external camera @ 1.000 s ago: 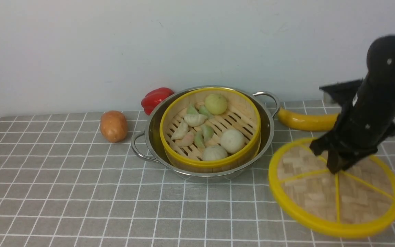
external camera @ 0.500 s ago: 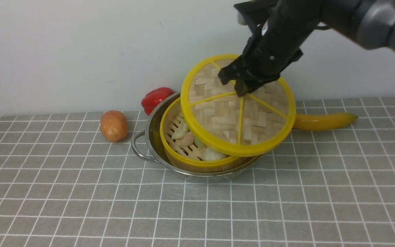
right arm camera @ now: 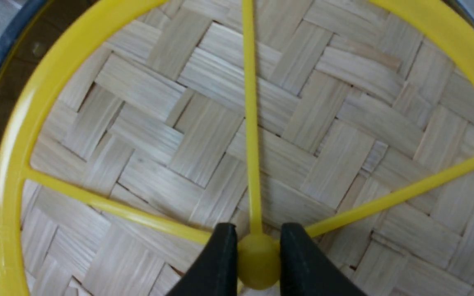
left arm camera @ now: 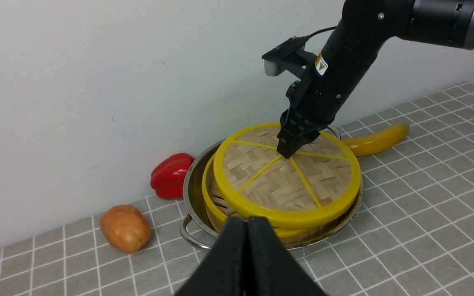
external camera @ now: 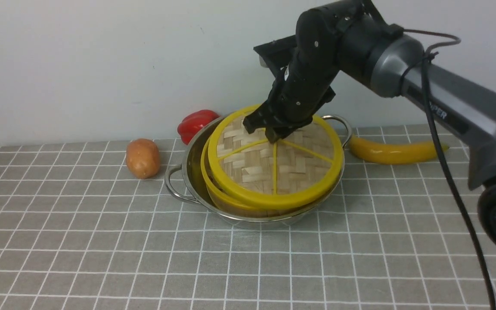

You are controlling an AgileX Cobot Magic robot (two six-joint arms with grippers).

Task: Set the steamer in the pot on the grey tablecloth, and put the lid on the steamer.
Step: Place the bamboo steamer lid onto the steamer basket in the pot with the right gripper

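The steel pot (external camera: 187, 165) stands on the grey tablecloth (external camera: 101, 241) with the steamer (external camera: 213, 191) inside it; only the steamer's yellow rim and near wall show. The woven lid (external camera: 274, 165) lies over the steamer, shifted slightly right and a little tilted. My right gripper (external camera: 274, 137) is shut on the lid's yellow centre knob (right arm camera: 257, 257). The lid (left arm camera: 286, 176) and pot (left arm camera: 194, 193) also show in the left wrist view. My left gripper (left arm camera: 247, 224) is shut and empty, hovering far to the left of the pot. The steamer's buns are hidden.
A red pepper (external camera: 196, 122) lies behind the pot at the wall. A potato (external camera: 143, 158) sits left of the pot. A banana (external camera: 392, 151) lies to its right. The wall runs close behind.
The right gripper carried the lid from the cloth at the right, up and left over the pot, then lowered it onto the steamer. The left arm has not moved.
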